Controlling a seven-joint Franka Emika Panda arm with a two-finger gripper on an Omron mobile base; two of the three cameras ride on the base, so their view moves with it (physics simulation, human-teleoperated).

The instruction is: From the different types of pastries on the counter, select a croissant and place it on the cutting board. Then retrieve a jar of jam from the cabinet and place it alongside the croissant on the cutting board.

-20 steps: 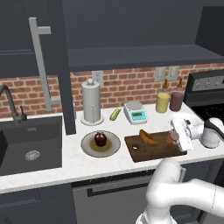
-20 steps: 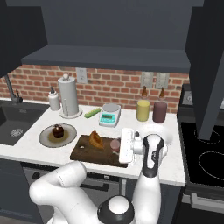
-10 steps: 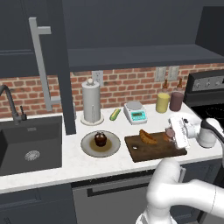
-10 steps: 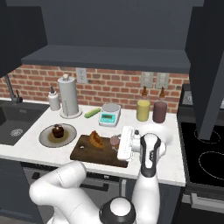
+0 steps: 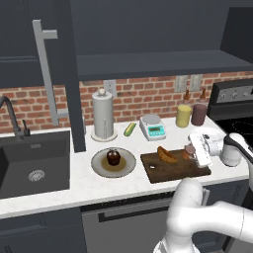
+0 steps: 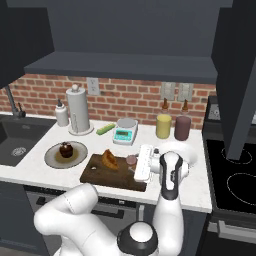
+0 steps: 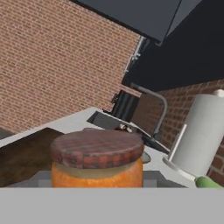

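Observation:
A brown croissant (image 5: pixel 167 154) (image 6: pixel 109 159) lies on the dark wooden cutting board (image 5: pixel 163 172) (image 6: pixel 100 176). My gripper (image 5: pixel 193 150) (image 6: pixel 135 161) is over the board's right end, just right of the croissant, and is shut on the jar of jam (image 5: pixel 189 149) (image 6: pixel 131 160). Up close in the hand view, the jar (image 7: pixel 97 164) has a brown lid over orange jam. The board (image 7: pixel 22 153) lies under it and to its left. I cannot tell whether the jar's base touches the board.
A plate with a chocolate cupcake (image 5: pixel 113 158) sits left of the board. Behind stand a paper towel roll (image 5: pixel 103 114), a green vegetable (image 5: pixel 129 129), a scale (image 5: pixel 152 127), a yellow jar (image 5: pixel 183 116) and a dark red jar (image 5: pixel 199 114). Sink (image 5: pixel 29 163) far left, stove (image 6: pixel 235 170) right.
The gripper with the jar has edged slightly left, toward the croissant. The grip on the jar is unchanged.

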